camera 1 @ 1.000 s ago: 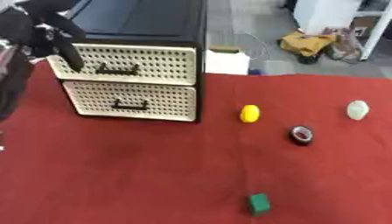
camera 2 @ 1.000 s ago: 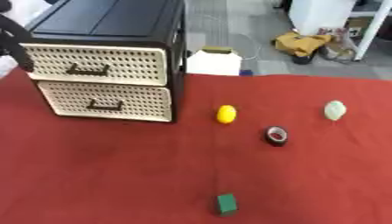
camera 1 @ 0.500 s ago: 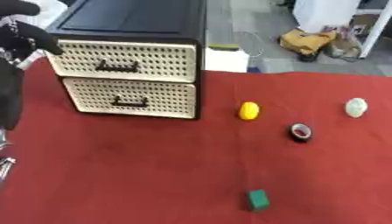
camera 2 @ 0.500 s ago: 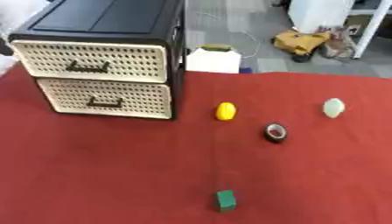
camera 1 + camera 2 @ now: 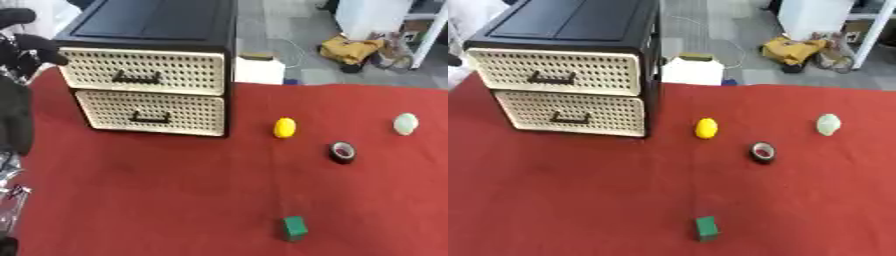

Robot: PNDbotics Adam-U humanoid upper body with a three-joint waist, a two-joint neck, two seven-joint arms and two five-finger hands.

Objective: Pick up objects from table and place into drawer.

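Both drawers (image 5: 144, 77) shut at far left, lemon (image 5: 284, 127), tape (image 5: 342, 152), pale ball (image 5: 405, 123) and green block (image 5: 294, 228) loose on the surface (image 5: 175, 200); left robot hand (image 5: 26, 47) beside the top drawer, grip unreadable; fits start or finish alike.

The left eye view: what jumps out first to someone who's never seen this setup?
A black drawer unit with two cream perforated drawers, both closed, stands at the table's far left on a red cloth. Four small things lie scattered to its right: a yellow object, a dark roll of tape, a pale round object and, nearest, a green block. The robot's black left hand shows at the left edge.
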